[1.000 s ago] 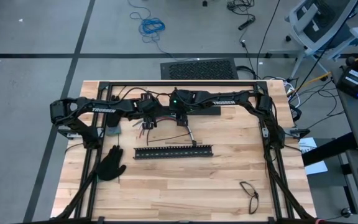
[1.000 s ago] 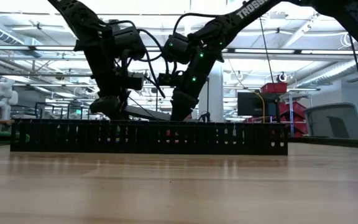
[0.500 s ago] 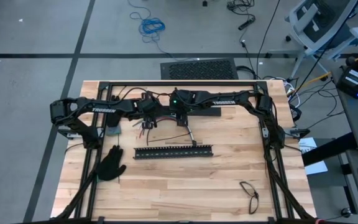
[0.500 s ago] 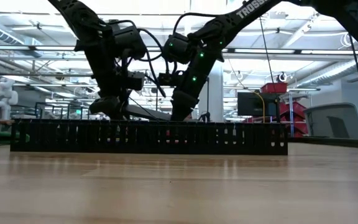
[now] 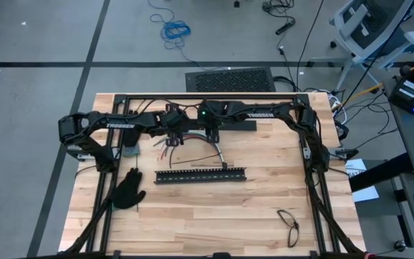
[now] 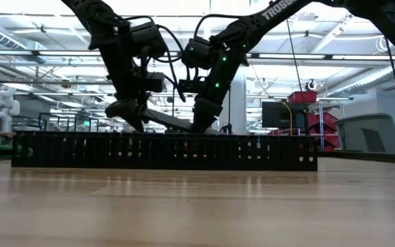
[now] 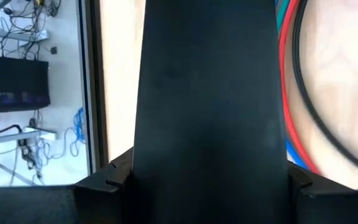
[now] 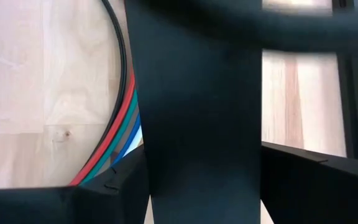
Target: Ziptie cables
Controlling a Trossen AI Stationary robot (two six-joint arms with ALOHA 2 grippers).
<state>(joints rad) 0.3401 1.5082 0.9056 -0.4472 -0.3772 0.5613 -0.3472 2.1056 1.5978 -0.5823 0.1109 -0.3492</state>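
The cables (image 5: pixel 192 147), red, green and blue wires with a thin black strand beside them, lie bowed on the wood below both grippers; they also show as cables (image 7: pixel 288 93) and cables (image 8: pixel 114 143). I cannot make out a ziptie for certain. My left gripper (image 5: pixel 172 138) and right gripper (image 5: pixel 211 137) meet over the table's far middle. Both are shut on one long flat black bar (image 6: pixel 166 121), which slopes between them. My left gripper holds the flat black bar near its left end (image 7: pixel 207 168). The bar fills the gap between the two fingers (image 7: pixel 104 186), its long edges against them. The fingers slant down from the left, and that end is the higher one. My right gripper holds the same bar farther along (image 8: pixel 197 174), pinched across its width between its two fingers (image 8: pixel 303 171). They slant down from the right. This part sits lower, and the bar's remaining length (image 5: pixel 241 127) runs on toward the right.
A long black slotted duct (image 5: pixel 201 175) lies just in front of the grippers, across the table's middle. A black glove (image 5: pixel 128 188) lies at the near left, and a dark wire loop (image 5: pixel 290 224) at the near right. A black frame (image 5: pixel 207 96) rims the table.
My left gripper has risen a little with its end of the bar, so the bar now slopes down toward my right gripper. The wires under the grippers now show as a wider bow on the wood.
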